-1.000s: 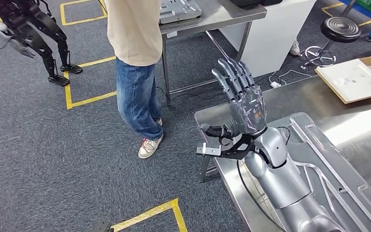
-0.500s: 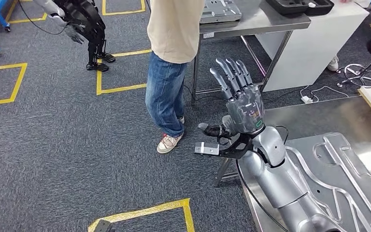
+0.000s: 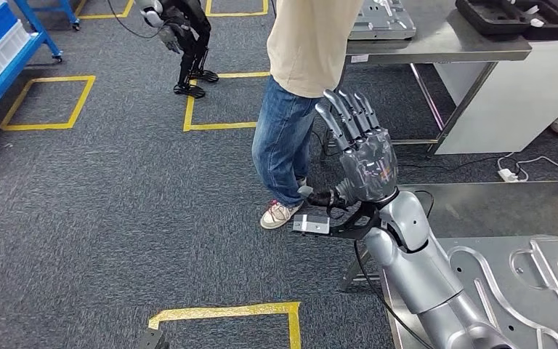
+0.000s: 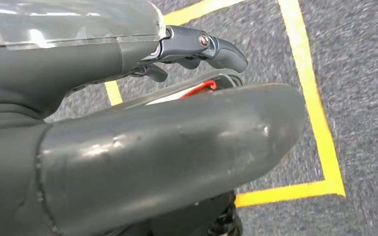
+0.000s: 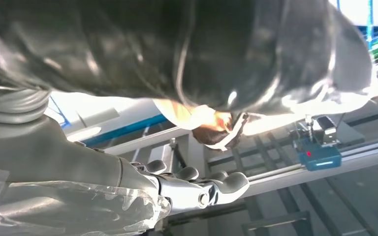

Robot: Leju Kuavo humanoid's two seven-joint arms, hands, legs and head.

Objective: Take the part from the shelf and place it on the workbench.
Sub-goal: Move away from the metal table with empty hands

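The part (image 3: 527, 287), a silver pressed metal panel, lies flat on the steel workbench (image 3: 479, 203) at the lower right of the head view. My right arm crosses its near edge. My right hand (image 3: 360, 153) is raised above the bench's left corner, fingers straight and apart, holding nothing. In the right wrist view the same hand (image 5: 197, 189) shows spread fingers with nothing between them. In the left wrist view my left hand (image 4: 177, 137) hangs over grey carpet with yellow tape, its thick thumb in front and a dark finger stretched out, nothing in it.
A person in a beige shirt and jeans (image 3: 290, 131) stands close by the bench's left corner. Behind them is a steel table (image 3: 443, 47) with another metal panel (image 3: 381, 18) and a black tray (image 3: 516, 16). A blue rack with white bins (image 3: 0, 43) stands far left, and a dark robot (image 3: 182, 29) at the back.
The camera has turned to the left, so the whole scene has slid right and the blue rack has come into view. My right hand keeps the same raised, spread pose.
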